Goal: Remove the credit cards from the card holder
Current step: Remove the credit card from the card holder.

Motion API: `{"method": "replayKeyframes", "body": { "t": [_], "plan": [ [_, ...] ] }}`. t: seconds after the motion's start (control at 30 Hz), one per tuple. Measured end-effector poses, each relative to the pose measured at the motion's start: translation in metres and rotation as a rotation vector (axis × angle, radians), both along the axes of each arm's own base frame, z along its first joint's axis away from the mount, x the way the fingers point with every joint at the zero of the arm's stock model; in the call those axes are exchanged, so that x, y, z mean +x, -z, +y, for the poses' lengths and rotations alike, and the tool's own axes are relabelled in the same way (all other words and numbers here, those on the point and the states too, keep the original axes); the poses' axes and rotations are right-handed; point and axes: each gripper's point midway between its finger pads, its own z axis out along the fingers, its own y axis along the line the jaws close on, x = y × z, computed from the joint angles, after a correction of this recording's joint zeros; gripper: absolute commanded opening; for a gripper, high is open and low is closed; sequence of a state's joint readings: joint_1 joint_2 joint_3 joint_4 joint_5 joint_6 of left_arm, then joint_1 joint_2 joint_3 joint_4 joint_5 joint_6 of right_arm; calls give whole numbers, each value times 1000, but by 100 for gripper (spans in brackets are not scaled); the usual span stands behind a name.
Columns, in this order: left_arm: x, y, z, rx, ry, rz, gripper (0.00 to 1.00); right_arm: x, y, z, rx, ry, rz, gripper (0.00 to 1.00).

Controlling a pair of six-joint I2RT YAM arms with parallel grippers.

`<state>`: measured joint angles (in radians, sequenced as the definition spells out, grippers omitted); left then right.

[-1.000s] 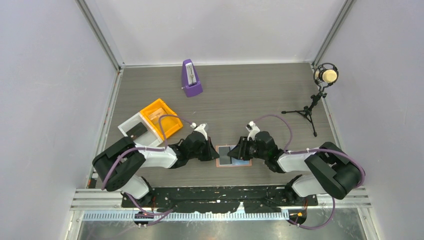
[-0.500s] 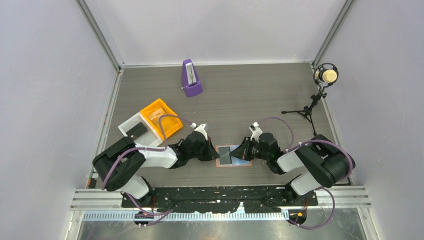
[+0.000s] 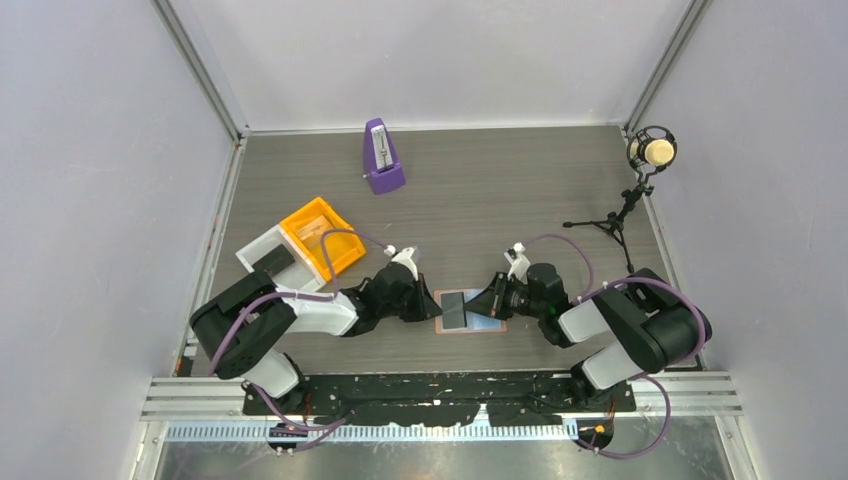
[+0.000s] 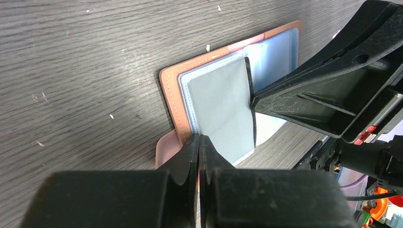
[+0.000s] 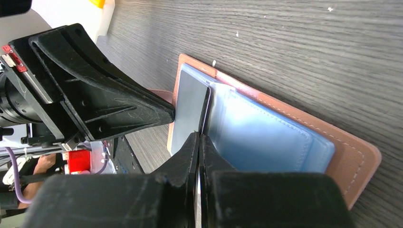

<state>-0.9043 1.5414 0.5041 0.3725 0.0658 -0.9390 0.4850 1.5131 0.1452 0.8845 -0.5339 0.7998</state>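
table (image 3: 480, 190) of grey wood grain carries everything. left gripper (image 3: 428, 303) and right gripper (image 3: 490, 300) lie low on it, tips facing each other across the card holder (image 3: 488, 322). the holder lies spread open and flat between them, blue-grey faces up. left jaws are pressed together, tips touching the holder's salmon edge; whether they pinch it, i cannot tell. right jaws are clamped on the edge of a dark credit card (image 4: 221, 109), which tilts up from the half nearest the left gripper.
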Motion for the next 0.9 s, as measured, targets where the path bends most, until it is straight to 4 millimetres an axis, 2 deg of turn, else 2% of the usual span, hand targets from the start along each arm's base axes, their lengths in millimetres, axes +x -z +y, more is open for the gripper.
{"method": "replayKeyframes", "body": {
  "t": [0.43, 0.6, 0.73, 0.9],
  "plan": [
    [0, 0, -1, 0, 1, -1, 0, -3, -3, -13, -31, 1, 6, 5],
    [0, -1, -2, 3, 2, 0, 0, -4, -11, -19, -60, -1, -26, 5],
    [0, -1, -1, 4, 3, 1, 7, -2, -21, -24, -97, 1, -66, 5],
    [-7, -4, 1, 12, 30, 13, 26, 4, -37, -32, -159, 5, -124, 5]
  ]
}}
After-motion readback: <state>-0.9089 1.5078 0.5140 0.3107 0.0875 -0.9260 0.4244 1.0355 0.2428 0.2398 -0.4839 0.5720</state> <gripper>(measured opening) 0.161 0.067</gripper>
